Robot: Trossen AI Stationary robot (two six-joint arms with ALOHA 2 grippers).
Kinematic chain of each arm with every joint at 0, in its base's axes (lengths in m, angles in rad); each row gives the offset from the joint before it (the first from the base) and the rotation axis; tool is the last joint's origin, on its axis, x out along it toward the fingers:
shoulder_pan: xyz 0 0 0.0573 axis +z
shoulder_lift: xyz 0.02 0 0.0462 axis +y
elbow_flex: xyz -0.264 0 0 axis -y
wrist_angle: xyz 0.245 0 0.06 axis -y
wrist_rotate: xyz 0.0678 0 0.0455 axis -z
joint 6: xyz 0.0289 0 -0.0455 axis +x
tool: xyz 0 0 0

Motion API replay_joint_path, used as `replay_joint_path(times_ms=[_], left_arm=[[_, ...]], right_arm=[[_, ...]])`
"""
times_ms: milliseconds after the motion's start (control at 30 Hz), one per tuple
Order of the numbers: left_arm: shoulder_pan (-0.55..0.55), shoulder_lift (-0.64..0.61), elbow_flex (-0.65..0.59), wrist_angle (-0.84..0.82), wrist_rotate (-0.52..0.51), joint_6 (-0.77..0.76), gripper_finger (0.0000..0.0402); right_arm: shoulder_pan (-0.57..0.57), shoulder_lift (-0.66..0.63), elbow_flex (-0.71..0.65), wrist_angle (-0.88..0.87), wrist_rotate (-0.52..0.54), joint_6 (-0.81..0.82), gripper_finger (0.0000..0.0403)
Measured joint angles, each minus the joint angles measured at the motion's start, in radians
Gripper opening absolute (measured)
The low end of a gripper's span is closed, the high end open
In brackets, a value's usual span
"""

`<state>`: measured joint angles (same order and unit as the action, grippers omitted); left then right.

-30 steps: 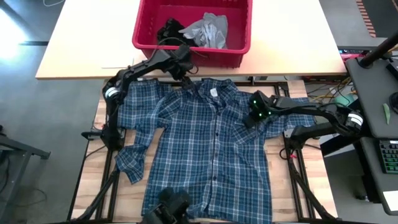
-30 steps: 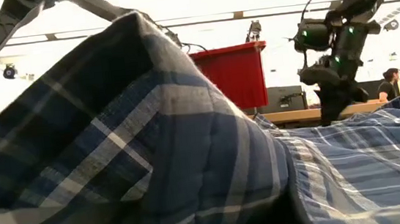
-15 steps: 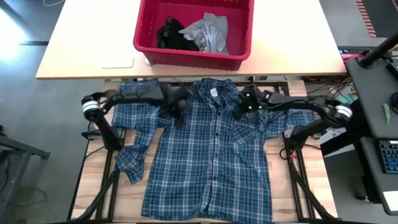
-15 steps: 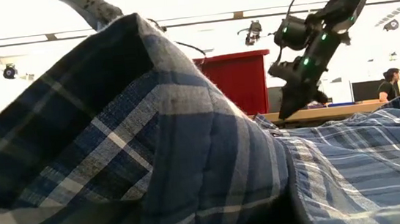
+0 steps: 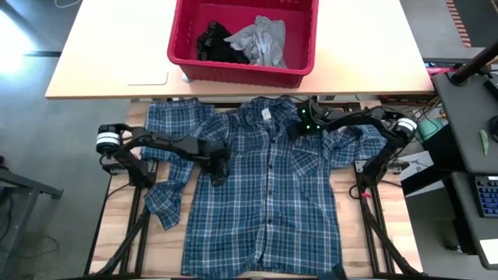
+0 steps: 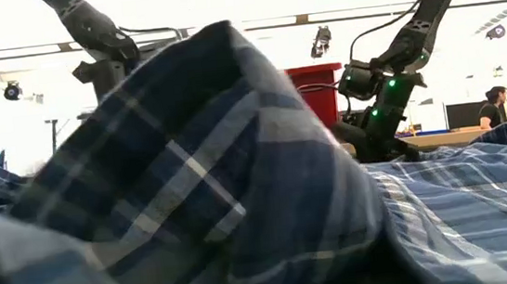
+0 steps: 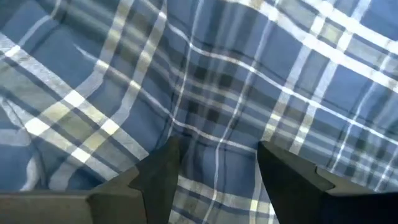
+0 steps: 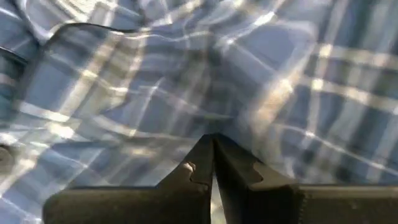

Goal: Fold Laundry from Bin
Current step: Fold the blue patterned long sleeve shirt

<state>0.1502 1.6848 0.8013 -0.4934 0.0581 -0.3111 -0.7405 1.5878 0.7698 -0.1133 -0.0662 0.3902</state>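
Left claw [image 5: 217,163] open on shirt [image 5: 264,202] near its shoulder, right claw [image 5: 296,128] closed empty by collar; flattening step, next needs sleeve grab.

pale tabletop [image 5: 109,47], wooden bench [image 5: 156,241], person [image 6: 494,105]

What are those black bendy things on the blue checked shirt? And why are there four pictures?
Those are two robot arms, each ending in a two-finger gripper. One camera looks down from above, one sits low at table height, and one rides on each wrist. A plaid shirt lies spread flat on the table. The left gripper rests open on the shirt near its sleeve; its fingers stand apart with nothing between them. The right gripper is shut beside the collar; I cannot tell if it pinches cloth. Behind, a red bin holds a grey T-shirt and a black garment.
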Motion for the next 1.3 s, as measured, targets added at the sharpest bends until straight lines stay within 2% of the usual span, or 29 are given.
replay_joint_path(times_ms=[133, 233, 400, 533, 600, 700, 767, 867, 967, 1033, 1167, 1233, 1300], left_arm=[[-0.044, -0.018, -0.005, -0.029, -0.039, -0.053, 0.0203], [-0.057, -0.037, -0.010, -0.049, -0.041, -0.082, 0.0203], [-0.059, -0.057, -0.017, -0.059, -0.042, -0.094, 0.0203], [-0.059, -0.059, -0.022, -0.057, -0.061, -0.093, 0.0203], [-0.059, -0.061, -0.024, -0.057, -0.069, -0.094, 0.0203], [-0.058, -0.085, -0.027, -0.074, -0.092, -0.102, 0.0203], [-0.051, -0.123, -0.027, -0.107, -0.095, -0.110, 0.0203], [-0.023, -0.221, -0.009, -0.144, -0.095, -0.113, 0.0203], [0.030, -0.311, 0.007, -0.121, -0.104, -0.119, 0.0203], [0.068, -0.342, 0.016, -0.072, -0.106, -0.117, 0.0203], [0.130, -0.331, 0.018, 0.022, -0.124, -0.088, 0.0203], [0.153, -0.297, 0.017, 0.082, -0.127, -0.075, 0.0203], [0.165, -0.257, 0.018, 0.145, -0.120, -0.072, 0.0203]], right_arm=[[0.021, -0.112, 0.019, 0.038, -0.094, -0.042, 0.0009], [0.042, -0.138, 0.015, 0.097, -0.115, -0.076, 0.0009], [0.035, -0.022, 0.018, 0.286, -0.105, -0.069, 0.0009], [0.025, 0.122, 0.082, 0.308, -0.059, -0.049, 0.0009], [0.019, 0.178, 0.150, 0.268, -0.024, -0.050, 0.0009], [0.007, 0.246, 0.253, 0.078, 0.060, -0.051, 0.0009], [0.005, 0.256, 0.310, -0.046, 0.159, -0.070, 0.0009], [0.010, 0.224, 0.332, -0.127, 0.243, -0.120, 0.0009], [0.026, 0.139, 0.343, -0.109, 0.247, -0.126, 0.0009], [0.037, 0.074, 0.336, -0.054, 0.159, -0.128, 0.0009], [0.065, 0.020, 0.285, 0.097, -0.141, -0.123, 0.0009], [0.098, 0.019, 0.259, 0.202, -0.223, -0.145, 0.0009], [0.147, 0.044, 0.241, 0.286, -0.244, -0.169, 0.0009]])
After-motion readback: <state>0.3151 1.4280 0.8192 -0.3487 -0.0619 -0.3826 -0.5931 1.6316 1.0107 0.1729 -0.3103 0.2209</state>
